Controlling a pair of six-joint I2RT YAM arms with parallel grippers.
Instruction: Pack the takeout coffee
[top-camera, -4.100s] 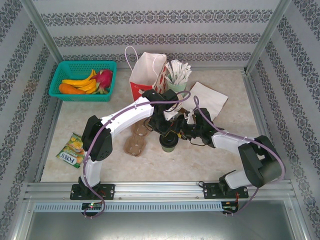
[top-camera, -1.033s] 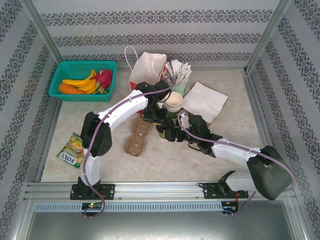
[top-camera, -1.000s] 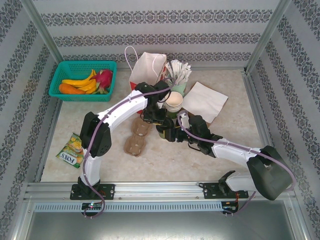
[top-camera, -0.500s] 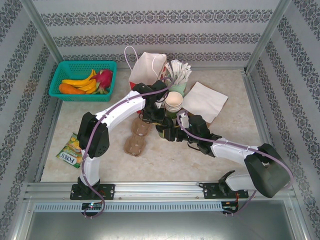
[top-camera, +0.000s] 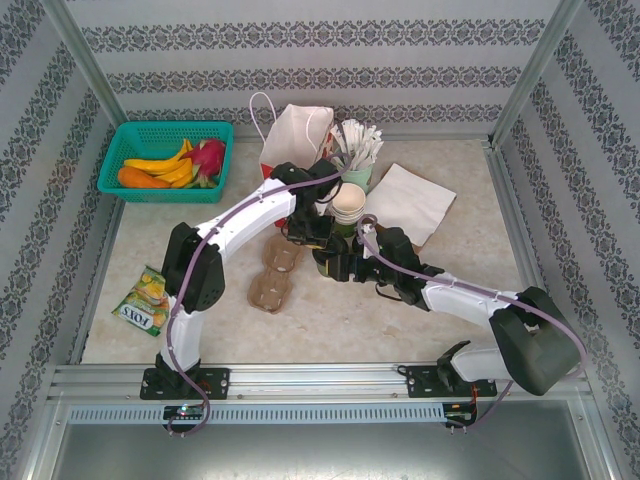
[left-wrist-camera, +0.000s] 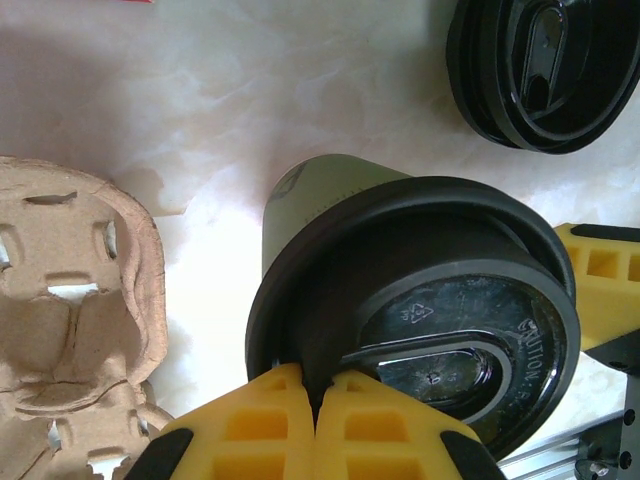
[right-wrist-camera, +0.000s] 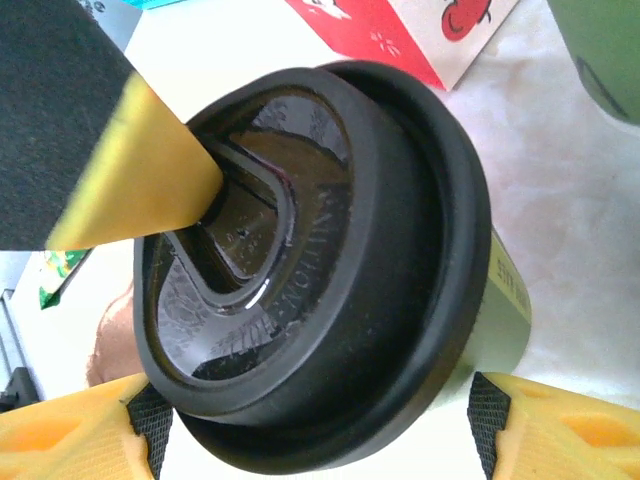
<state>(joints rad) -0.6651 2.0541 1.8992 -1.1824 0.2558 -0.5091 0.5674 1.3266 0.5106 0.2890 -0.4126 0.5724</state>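
Your green-walled cup (left-wrist-camera: 320, 195) stands upright on the counter (top-camera: 340, 325) near the middle, with its black lid (right-wrist-camera: 310, 250) seated on the rim. It is on the bare surface just right of the pulp tray (left-wrist-camera: 70, 290), not in a well.

Your left pincer (left-wrist-camera: 318, 388) is closed, its yellow fingers pressed together with nothing between them. Their tip bears down on the lid's sunken top near the sip slot.

Your right pincer (right-wrist-camera: 315, 405) comes in from the right and stands open astride the cup, one finger on each side below the lid's rim. From the right wrist you can see a gap between the right-hand finger (right-wrist-camera: 560, 430) and the cup wall. The other finger sits close by the lid's edge, and contact there cannot be told.

Room is tight on the far side. Spare black lids (left-wrist-camera: 545, 60) lie just beyond the cup, and behind them a stack of cream cups (top-camera: 347, 205), the straw cup (top-camera: 355, 150) and the red-and-white bag (top-camera: 295, 140) crowd together. A napkin (top-camera: 412, 205) lies far right.

The near half of the counter is open up to the rail. A green basket (top-camera: 165, 160) fills the far left corner, and a snack packet (top-camera: 145, 300) lies by the left edge, both well apart from the cup.
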